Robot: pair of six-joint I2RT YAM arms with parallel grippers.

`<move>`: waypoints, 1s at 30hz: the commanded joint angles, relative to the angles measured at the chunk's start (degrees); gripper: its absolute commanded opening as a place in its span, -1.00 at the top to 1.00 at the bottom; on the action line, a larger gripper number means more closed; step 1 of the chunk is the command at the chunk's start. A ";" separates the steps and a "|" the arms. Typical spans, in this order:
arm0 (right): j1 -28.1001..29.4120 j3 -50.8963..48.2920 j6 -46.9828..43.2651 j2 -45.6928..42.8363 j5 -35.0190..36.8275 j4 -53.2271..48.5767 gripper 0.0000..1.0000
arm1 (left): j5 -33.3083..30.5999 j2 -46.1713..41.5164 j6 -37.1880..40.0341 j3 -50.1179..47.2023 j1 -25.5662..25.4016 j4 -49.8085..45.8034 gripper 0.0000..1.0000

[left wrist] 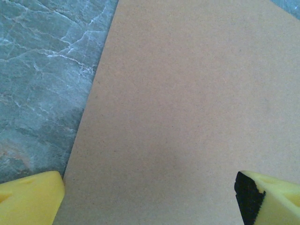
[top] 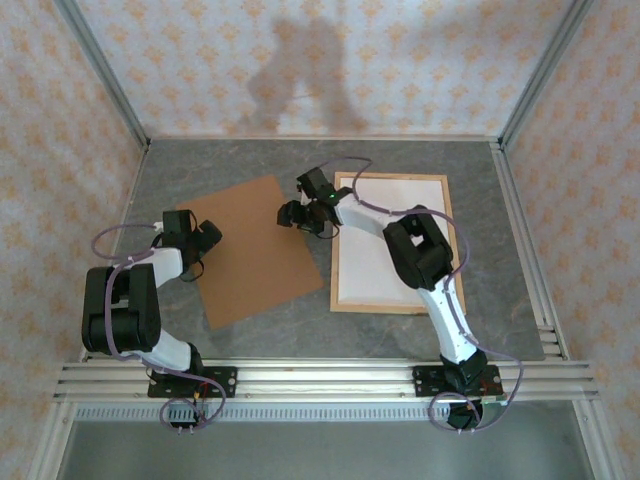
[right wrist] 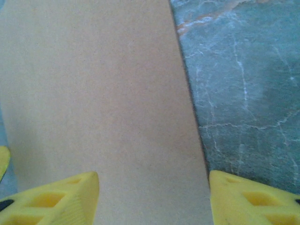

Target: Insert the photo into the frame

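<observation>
Frame (top: 395, 176) lies flat at 3 o'clock on the surface (top: 500, 250), long axis 12–6 and close to square with the edges. It is empty, its own plain white base in view, wood strip showing all round. Photo's printed side not visible, so I can't tell which end is the top. My right arm crosses over the frame's 3 o'clock half.

Photo, brown back up, lies at 9 o'clock of the frame, just beside it. Its long axis is skewed to roughly 11–5.

Left tool (top: 203, 237) hangs over the photo's 9 o'clock edge. It is released: both yellow fingers (left wrist: 28, 197) are spread wide, nothing between them.

Right tool (top: 297, 213) is over the photo's 3 o'clock edge, near the frame's 10 o'clock corner. It is also released, with its fingers (right wrist: 253, 197) wide apart either side of that edge and gripping nothing.

View differences:
- The top view carries the frame, the photo and both arms.
- The left wrist view gives the grain of the photo's back, with marble at 9 o'clock.
- The right wrist view gives the photo with marble at 3 o'clock.
- Whether either tool touches the photo, can't tell from any view.
</observation>
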 commanded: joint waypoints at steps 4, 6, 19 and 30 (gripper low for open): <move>1.89 -3.28 3.30 -6.98 -16.13 14.89 -0.09 | 6.72 1.94 -1.53 -3.05 -0.92 -3.75 -0.86; 1.55 -5.42 4.73 -8.02 -17.70 18.59 -0.06 | 6.80 1.84 -1.52 -3.05 -0.97 -3.72 -0.86; 1.22 -15.40 14.05 -12.25 -19.49 40.27 0.02 | 7.96 0.96 -2.08 -4.34 -0.94 -2.33 -0.87; 3.19 -20.02 26.53 -13.14 -6.40 48.90 -0.01 | 8.87 -0.01 -2.65 -5.60 -0.91 -0.86 -0.87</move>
